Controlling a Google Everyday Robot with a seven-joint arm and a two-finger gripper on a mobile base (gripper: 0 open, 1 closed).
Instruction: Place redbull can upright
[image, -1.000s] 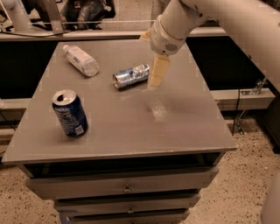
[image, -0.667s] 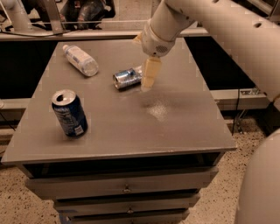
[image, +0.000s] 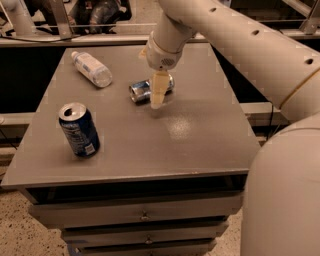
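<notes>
The redbull can (image: 141, 90), slim and silver with blue patches, lies on its side near the middle of the grey table (image: 200, 135). My gripper (image: 157, 100) hangs from the white arm right in front of the can's middle and hides part of it. Its cream fingers (image: 159, 90) point down at the tabletop, just at the can's near side. Nothing is gripped.
A wider dark blue can (image: 79, 129) stands upright at the front left. A clear plastic bottle (image: 91, 68) with a white cap lies at the back left. The arm's large white links fill the right side. Drawers sit below the table's front edge.
The gripper has moved left and down toward the lying redbull can, from beside its right end to over its middle. The can, the blue can and the bottle have not moved.
</notes>
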